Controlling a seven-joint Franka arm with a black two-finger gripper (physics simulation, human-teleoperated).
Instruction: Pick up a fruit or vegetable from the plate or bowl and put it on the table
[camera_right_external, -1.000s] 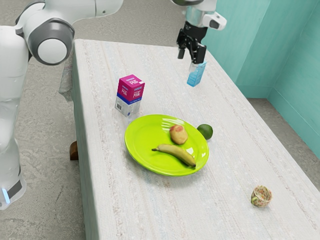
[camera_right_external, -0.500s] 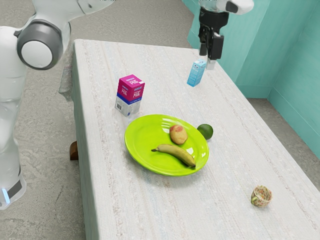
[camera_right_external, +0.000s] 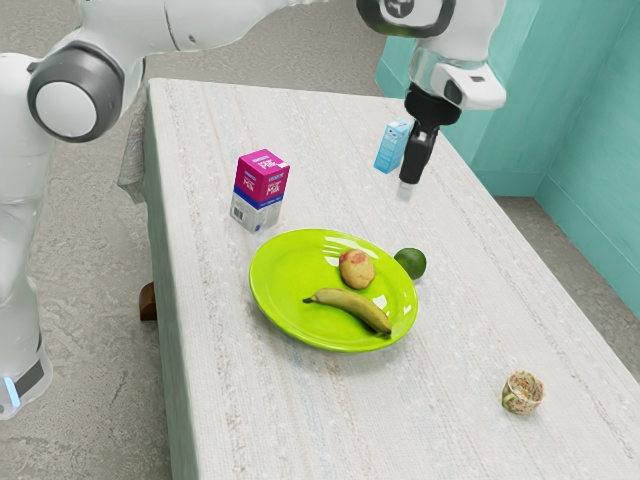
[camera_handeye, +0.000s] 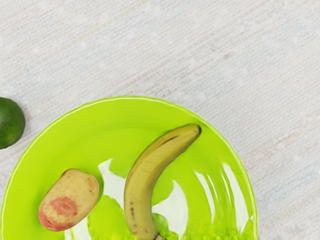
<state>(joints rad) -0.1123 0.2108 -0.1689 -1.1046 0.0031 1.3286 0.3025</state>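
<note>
On the green plate (camera_right_external: 287, 275) lie a banana (camera_right_external: 350, 303) and a potato (camera_right_external: 356, 270). Just beside the plate sits a lime (camera_right_external: 410, 263). The pink milk box (camera_right_external: 262, 182) is near it, the blue box (camera_right_external: 390, 150) farther off. Higher than the plate hangs the gripper (camera_right_external: 408, 182); I can't tell if it's spread or pressed together.

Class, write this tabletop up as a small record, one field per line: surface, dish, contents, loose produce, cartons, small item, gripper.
surface: table with a pale, faintly striped cloth
dish: round lime-green plate
contents: curved yellow banana; tan, potato-like item with a reddish patch, not touching the banana
loose produce: round dark-green fruit, on the cloth beside the plate
cartons: pink-and-white milk carton; light-blue carton; both upright
small item: speckled, cup-like object, exact kind unclear
gripper: black gripper, raised above the table, clear of the plate's contents
</note>
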